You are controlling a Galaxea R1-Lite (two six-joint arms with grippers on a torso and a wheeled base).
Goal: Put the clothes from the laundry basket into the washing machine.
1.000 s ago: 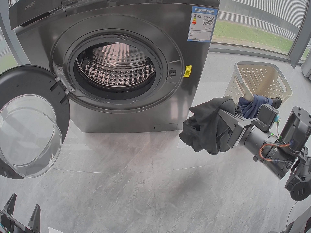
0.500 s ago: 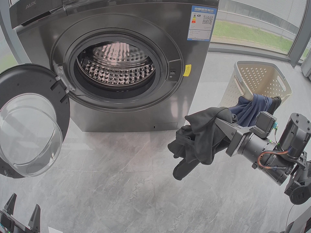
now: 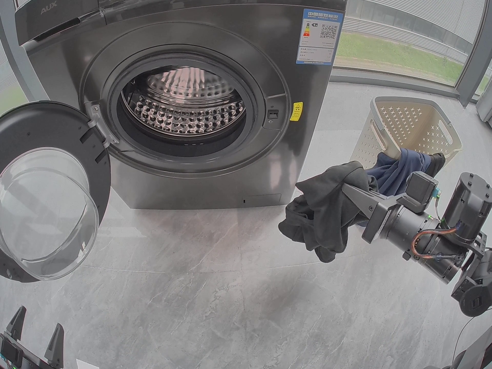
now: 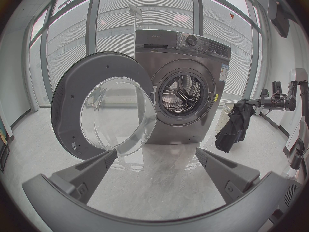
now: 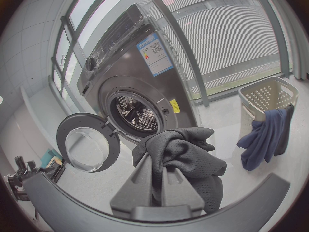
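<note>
right tool (image 5: 157,173) – clamped on grey garment (image 5: 186,149) | blue garment (image 5: 264,139) – draped over basket (image 5: 273,84) rim | washer door (image 5: 87,142) open

The right arm extends level, its right pincer (image 3: 354,191) clamped on a dark garment (image 3: 323,211). The left pincer (image 3: 38,325) sits low, fingers apart.

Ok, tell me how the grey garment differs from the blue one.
The grey garment hangs bunched from the shut right gripper, up in the air. The blue garment lies draped over the rim of the basket. The grey garment is dark charcoal, the blue garment navy. The grey garment is clear of the basket, while the blue garment rests on it. Both are limp cloth, and both are outside the washer.
</note>
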